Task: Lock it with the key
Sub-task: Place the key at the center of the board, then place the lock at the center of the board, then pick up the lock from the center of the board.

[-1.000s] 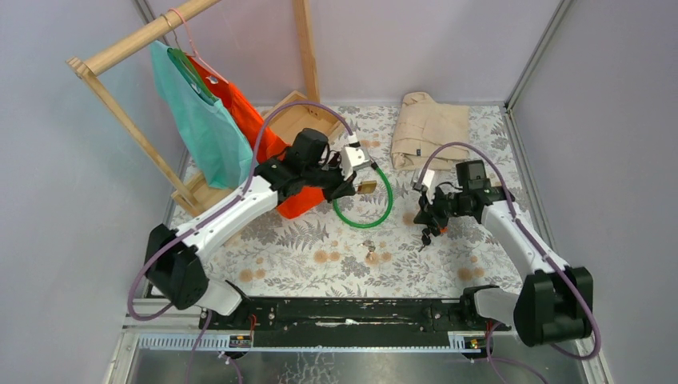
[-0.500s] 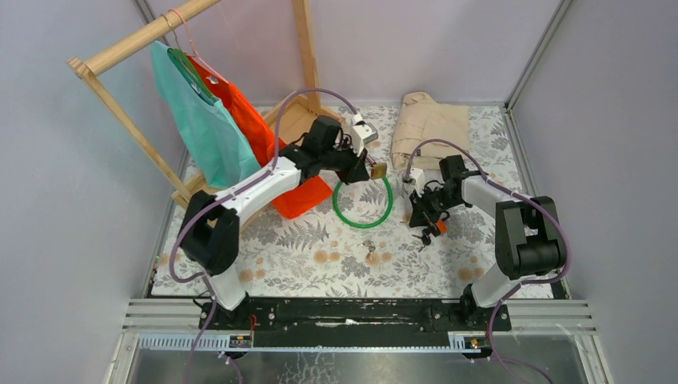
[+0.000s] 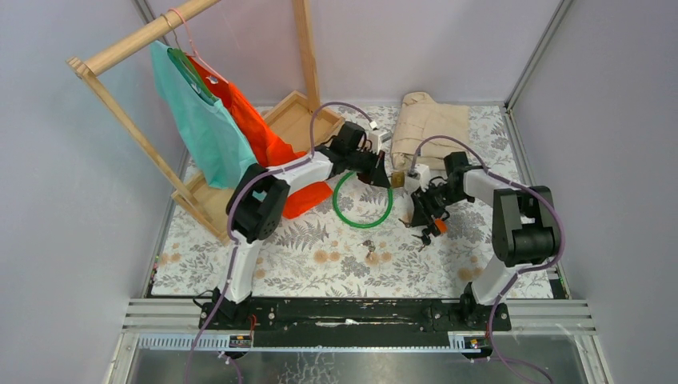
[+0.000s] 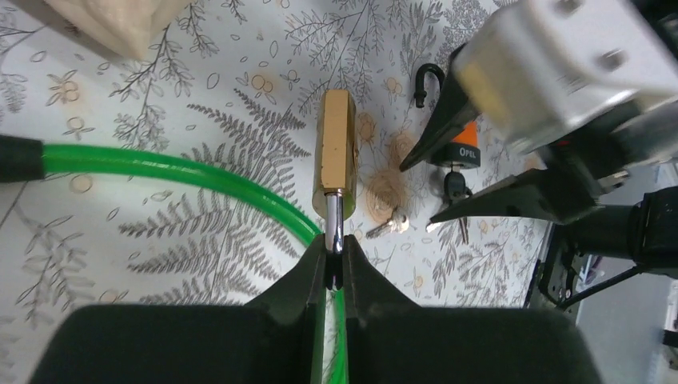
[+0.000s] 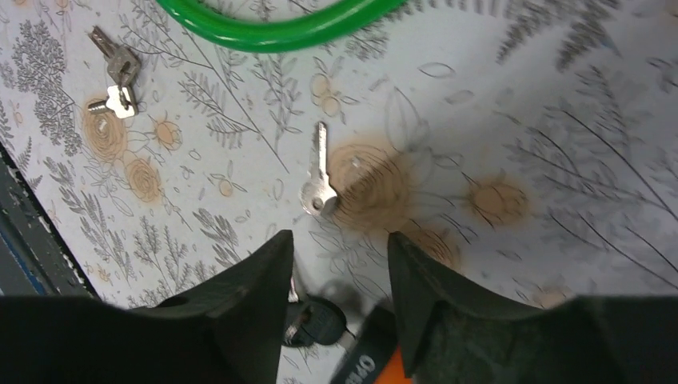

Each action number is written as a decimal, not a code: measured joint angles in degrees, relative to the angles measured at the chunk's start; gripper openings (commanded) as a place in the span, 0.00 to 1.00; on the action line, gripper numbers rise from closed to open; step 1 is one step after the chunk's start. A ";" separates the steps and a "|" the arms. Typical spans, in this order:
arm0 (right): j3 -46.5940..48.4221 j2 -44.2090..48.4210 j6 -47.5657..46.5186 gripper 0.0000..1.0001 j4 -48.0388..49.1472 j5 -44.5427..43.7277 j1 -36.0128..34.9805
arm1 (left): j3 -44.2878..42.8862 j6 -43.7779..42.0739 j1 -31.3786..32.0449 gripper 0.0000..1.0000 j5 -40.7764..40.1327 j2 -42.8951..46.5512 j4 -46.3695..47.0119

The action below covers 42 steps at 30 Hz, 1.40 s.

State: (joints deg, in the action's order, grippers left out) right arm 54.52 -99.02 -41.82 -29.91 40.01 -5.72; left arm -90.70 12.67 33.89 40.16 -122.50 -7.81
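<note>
A brass padlock [image 4: 336, 144] hangs over the table in my left gripper [image 4: 336, 258], which is shut on its steel shackle [image 4: 334, 224]. From the top view, the padlock [image 3: 397, 174] sits just left of my right arm. A green cable loop [image 3: 352, 216] lies under it. My right gripper [image 5: 340, 260] stands open just above the table. A key bunch with a black-headed key [image 5: 317, 320] and an orange tag [image 5: 376, 362] lies between its fingers. A loose silver key [image 5: 320, 180] lies just ahead, and a pair of keys [image 5: 116, 76] lies further off.
A folded beige garment [image 3: 432, 128] lies at the back right. A wooden rack [image 3: 128, 48] with teal and orange clothes stands at the left, over a wooden tray [image 3: 292, 120]. A black hook [image 4: 428, 80] sits by the orange tag.
My left arm has carried the padlock right and further back, close to my right gripper. My right gripper was shut and has now opened over the key bunch.
</note>
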 measured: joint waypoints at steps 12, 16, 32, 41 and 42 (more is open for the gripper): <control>-2.97 15.58 3.56 0.74 -1.09 -8.68 7.34 | -7.17 7.19 4.94 0.08 1.38 -9.73 2.25; -3.87 17.81 5.60 0.76 -1.66 -13.40 7.37 | -7.21 8.52 6.01 0.17 1.73 -12.07 2.16; -7.39 16.11 5.92 0.78 -4.02 -17.92 7.15 | -7.37 3.28 5.42 0.64 0.31 -10.91 -0.26; -10.43 14.12 5.88 0.71 -0.90 -18.14 5.49 | -7.87 -4.39 4.24 0.77 -3.06 -0.81 -3.91; -10.45 14.08 5.95 0.70 -0.17 -18.12 5.38 | -7.82 -5.11 4.00 0.78 -3.50 0.55 -4.11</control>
State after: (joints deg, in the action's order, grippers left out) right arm 44.07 -84.95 -35.88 -30.09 21.89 -0.34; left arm -98.52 7.55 37.89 36.67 -121.95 -11.92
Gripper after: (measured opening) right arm 0.722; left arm 0.742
